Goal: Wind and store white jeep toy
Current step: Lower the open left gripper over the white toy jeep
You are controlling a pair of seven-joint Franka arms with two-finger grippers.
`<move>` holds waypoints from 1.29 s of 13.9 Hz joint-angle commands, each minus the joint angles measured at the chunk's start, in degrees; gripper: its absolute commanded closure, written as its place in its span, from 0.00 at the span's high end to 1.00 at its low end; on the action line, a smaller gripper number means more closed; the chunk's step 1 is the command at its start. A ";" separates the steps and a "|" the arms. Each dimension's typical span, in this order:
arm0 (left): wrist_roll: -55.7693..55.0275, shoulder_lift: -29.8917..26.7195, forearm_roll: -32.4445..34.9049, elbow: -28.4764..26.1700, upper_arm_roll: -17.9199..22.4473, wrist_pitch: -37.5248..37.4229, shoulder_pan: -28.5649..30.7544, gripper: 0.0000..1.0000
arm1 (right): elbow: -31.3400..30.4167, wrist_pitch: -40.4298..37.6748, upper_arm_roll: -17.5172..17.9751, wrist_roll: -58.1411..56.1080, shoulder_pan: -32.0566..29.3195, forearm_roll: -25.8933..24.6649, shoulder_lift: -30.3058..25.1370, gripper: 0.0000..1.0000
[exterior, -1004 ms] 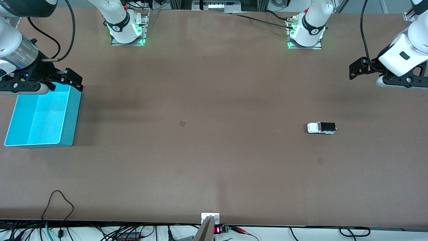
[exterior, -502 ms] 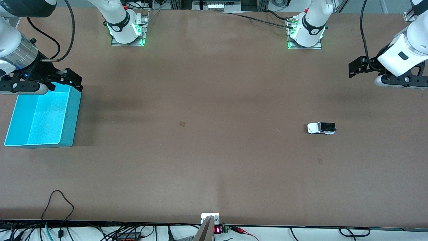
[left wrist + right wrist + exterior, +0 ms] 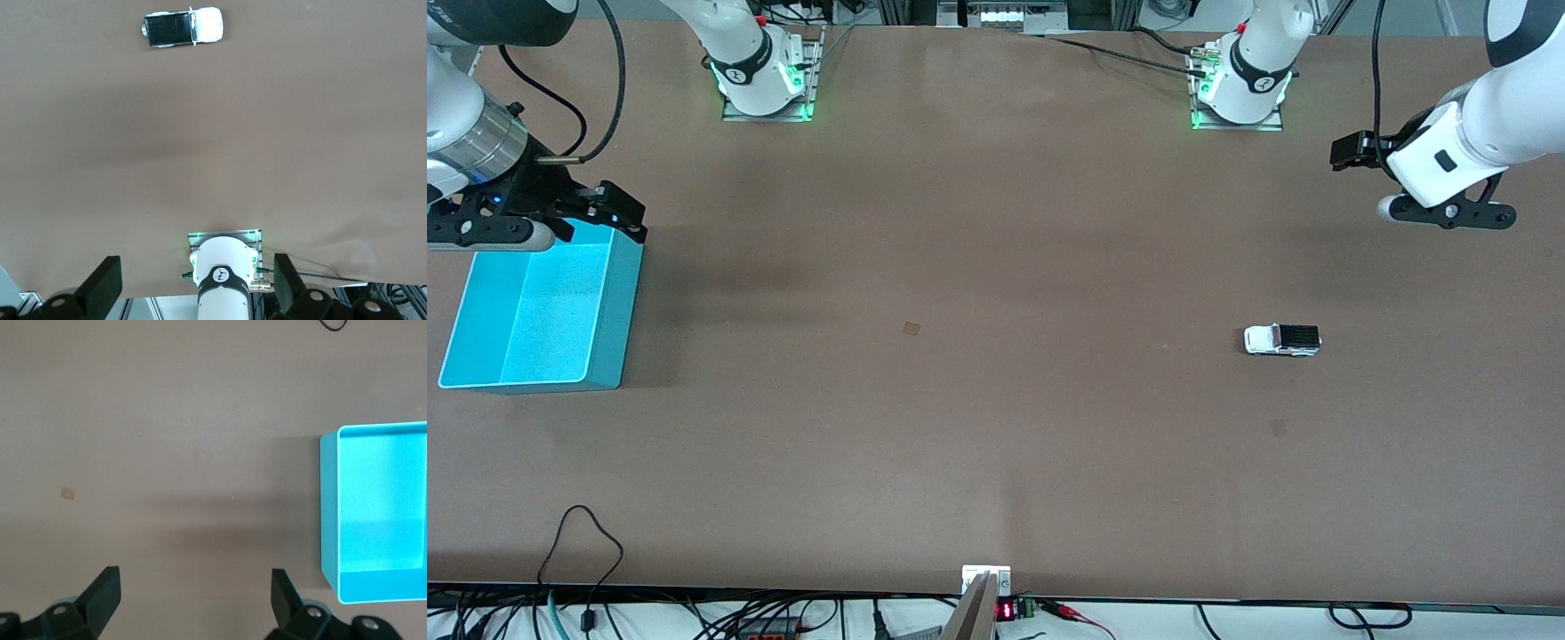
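Observation:
The white jeep toy (image 3: 1281, 340) stands on its wheels on the brown table toward the left arm's end; it also shows in the left wrist view (image 3: 182, 27). My left gripper (image 3: 1352, 149) hangs open and empty in the air over the table's left-arm end, well apart from the jeep; its jaws (image 3: 195, 283) stand wide. My right gripper (image 3: 618, 209) waits open and empty over the upper corner of the teal bin (image 3: 615, 302); its jaws (image 3: 193, 600) stand wide over bare table beside the bin (image 3: 328, 520).
The teal bin is empty and stands at the right arm's end. The arm bases (image 3: 1240, 84) (image 3: 763, 76) stand along the robots' edge. Cables (image 3: 578, 542) lie at the edge nearest the front camera.
My left gripper has moved toward the robots' edge of the table and a little toward the middle. The jeep, the bin and the right arm have not moved.

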 commanded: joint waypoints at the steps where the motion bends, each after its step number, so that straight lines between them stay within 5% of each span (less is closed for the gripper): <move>1: 7.17 0.91 1.35 0.27 -0.24 1.87 -0.22 1.00 | -0.85 0.06 -0.06 0.06 -0.10 0.01 -0.98 1.00; 7: 28.96 3.90 1.35 -4.72 -0.15 12.41 1.80 1.00 | -0.85 0.06 -0.06 0.06 -0.10 0.01 -0.89 1.00; 14: 59.63 5.47 6.26 -21.42 -0.15 42.09 5.31 1.00 | -0.85 0.06 -0.06 0.06 -0.10 0.01 -0.98 1.00; 18: 74.14 13.37 6.36 -23.29 -0.15 55.55 5.67 1.00 | -0.85 -0.02 -0.06 -0.03 -0.10 0.01 -0.98 1.00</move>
